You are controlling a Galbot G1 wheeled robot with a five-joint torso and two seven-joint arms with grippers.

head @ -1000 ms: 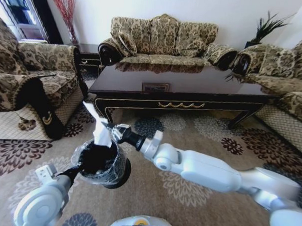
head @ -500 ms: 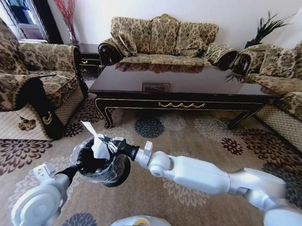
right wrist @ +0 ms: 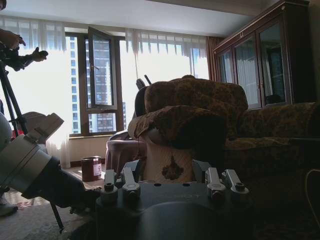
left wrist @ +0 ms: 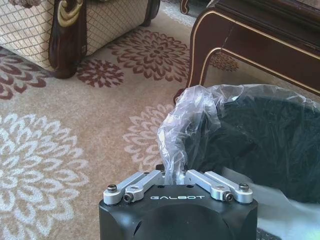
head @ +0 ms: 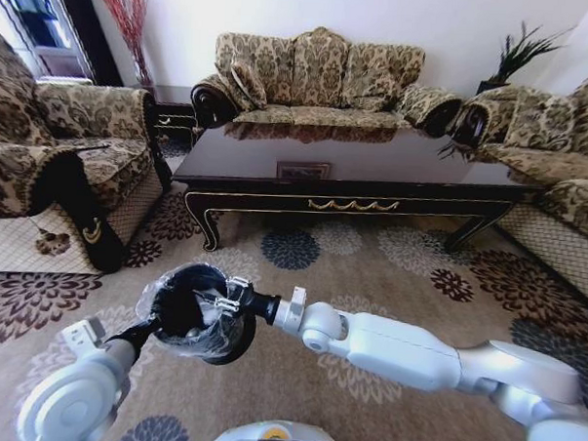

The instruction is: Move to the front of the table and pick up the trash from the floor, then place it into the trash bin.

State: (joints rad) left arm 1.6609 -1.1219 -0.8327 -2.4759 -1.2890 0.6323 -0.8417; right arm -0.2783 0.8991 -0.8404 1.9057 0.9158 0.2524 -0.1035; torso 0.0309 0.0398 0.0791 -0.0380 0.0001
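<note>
Two robot arms meet at the trash bin (head: 194, 314), a small black bin lined with crinkly clear plastic, held up off the patterned carpet a little way in front of the long dark table (head: 354, 179). The left gripper (left wrist: 177, 176) is clamped on the bin's near rim, its jaws closed tight on the bunched plastic liner and the edge beneath it. The right gripper (head: 222, 303) reaches in from the right side of the bin and sits right at the bin's mouth, at or just over the rim. Its jaws are opening, and a white piece of trash can be made out just inside the bin's dark interior. This looks like the drop-off step: litter being delivered into the bin. The next move would seem to call for drawing the right gripper straight back off the rim without snagging the liner, while the left holds the bin level so nothing tips out.
</note>
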